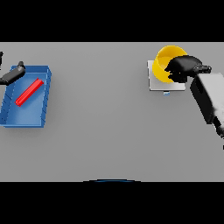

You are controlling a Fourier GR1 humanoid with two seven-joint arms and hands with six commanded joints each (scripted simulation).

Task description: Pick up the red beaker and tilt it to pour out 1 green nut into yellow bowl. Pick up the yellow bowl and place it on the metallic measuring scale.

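The right hand, fingers curled on the yellow bowl over the scale, should release gently, straight upward.

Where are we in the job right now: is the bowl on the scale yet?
Pouring looks finished: the red beaker lies in the blue tray at the left, with the left hand at the tray's edge. The yellow bowl sits over the metallic scale, with the right hand curled on its rim. What is left is letting go and pulling back. I cannot see a nut in the bowl.
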